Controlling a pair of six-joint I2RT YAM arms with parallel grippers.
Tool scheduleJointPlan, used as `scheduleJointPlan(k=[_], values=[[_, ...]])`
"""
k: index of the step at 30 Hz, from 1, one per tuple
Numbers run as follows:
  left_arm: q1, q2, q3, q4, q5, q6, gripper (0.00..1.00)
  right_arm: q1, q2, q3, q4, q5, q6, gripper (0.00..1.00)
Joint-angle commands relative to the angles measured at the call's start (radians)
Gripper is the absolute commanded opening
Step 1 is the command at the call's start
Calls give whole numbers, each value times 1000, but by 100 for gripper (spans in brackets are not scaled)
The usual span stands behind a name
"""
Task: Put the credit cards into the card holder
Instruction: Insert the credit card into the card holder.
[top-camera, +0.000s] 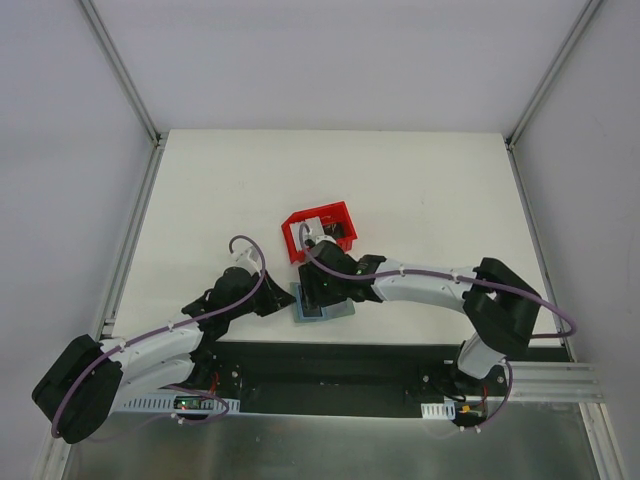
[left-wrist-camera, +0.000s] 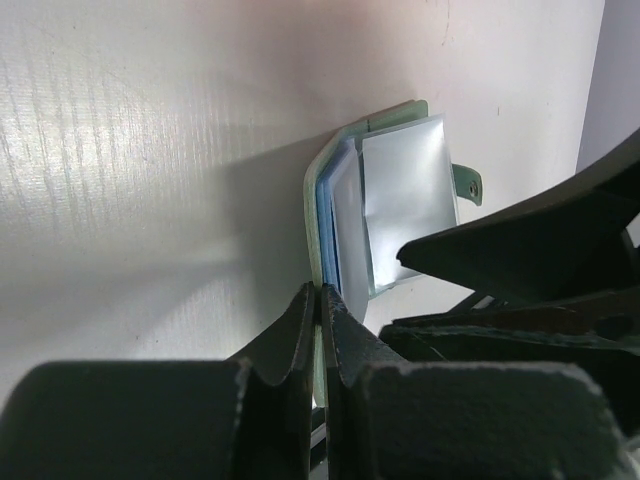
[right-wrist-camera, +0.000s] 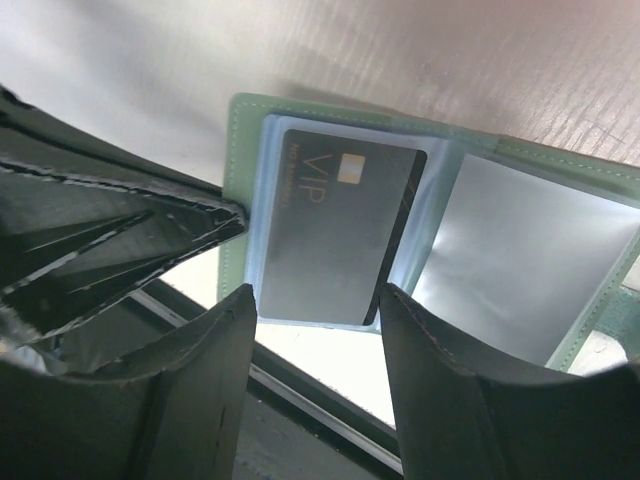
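Observation:
The card holder (top-camera: 335, 308) lies open flat near the table's front edge. In the right wrist view its green rim (right-wrist-camera: 240, 150) frames clear pockets, and a dark credit card (right-wrist-camera: 335, 225) marked VIP sits in the left pocket. My right gripper (right-wrist-camera: 312, 305) is open and empty, its fingertips just past that card's near edge. My left gripper (left-wrist-camera: 320, 298) is shut on the card holder's (left-wrist-camera: 400, 190) thin green edge, next to the blue inner leaves. In the top view both grippers, left (top-camera: 288, 300) and right (top-camera: 318, 292), meet over it.
A red plastic bin (top-camera: 343, 213) stands just behind the card holder; its contents are partly hidden by my right wrist. The dark base plate (top-camera: 330, 365) runs along the table's front edge. The right arm's dark body (left-wrist-camera: 530, 250) crowds the left wrist view.

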Motion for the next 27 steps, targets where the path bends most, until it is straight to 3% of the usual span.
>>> scheduleJointPlan(k=[1,12,27], values=[[-6,-12,8,1,-10,-4,0,13,38,62,-52,29,-28,55],[-6,-12,6,7,-12,-7,0,22,72,93,-52,21,-33,59],[-4,-15,0,7,-19,-5,0,29,93,128,-122,75,-44,56]])
